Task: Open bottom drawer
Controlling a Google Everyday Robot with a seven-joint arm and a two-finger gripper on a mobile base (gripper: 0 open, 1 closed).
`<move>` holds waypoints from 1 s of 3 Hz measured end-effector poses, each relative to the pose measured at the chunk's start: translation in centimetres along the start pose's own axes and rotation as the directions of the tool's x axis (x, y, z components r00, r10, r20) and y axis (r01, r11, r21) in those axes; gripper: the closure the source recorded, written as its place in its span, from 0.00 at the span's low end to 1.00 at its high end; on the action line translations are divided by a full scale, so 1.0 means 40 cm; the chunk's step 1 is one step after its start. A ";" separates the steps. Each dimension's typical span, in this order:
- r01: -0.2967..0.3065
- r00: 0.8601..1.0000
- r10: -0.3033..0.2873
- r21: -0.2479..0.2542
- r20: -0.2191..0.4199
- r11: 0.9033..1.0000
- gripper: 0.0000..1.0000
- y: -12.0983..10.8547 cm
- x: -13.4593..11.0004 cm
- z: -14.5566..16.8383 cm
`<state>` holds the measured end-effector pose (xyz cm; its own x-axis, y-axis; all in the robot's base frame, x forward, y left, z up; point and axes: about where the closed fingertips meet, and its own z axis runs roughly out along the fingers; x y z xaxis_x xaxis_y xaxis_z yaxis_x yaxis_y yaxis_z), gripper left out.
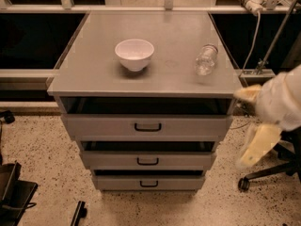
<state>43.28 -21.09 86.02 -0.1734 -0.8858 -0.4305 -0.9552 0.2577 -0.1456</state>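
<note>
A grey metal cabinet (94,74) has three drawers stacked at its front. The bottom drawer (113,183) is the narrowest and lowest, with a small black loop handle (149,184); its front sits close under the middle drawer (108,161). The top drawer (103,126) is the widest. My gripper (256,147) is a blurred yellowish shape at the right edge, on a white arm (284,100). It hangs beside the cabinet's right side at about cabinet-top height, apart from every handle.
A white bowl (134,53) and a clear plastic bottle (206,59) lying on its side rest on the cabinet top. An office chair base (263,173) stands on the speckled floor at right. Black objects (14,192) sit at lower left.
</note>
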 end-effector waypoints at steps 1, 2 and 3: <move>-0.059 0.970 0.080 -0.093 0.232 0.994 0.00 0.062 0.077 0.244; -0.110 0.933 0.131 -0.081 0.335 0.991 0.00 0.027 0.092 0.315; -0.107 0.934 0.126 -0.074 0.335 0.991 0.00 0.033 0.088 0.316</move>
<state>44.46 -19.02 73.07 -0.2019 -0.6654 -0.7187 -0.9461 0.3221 -0.0324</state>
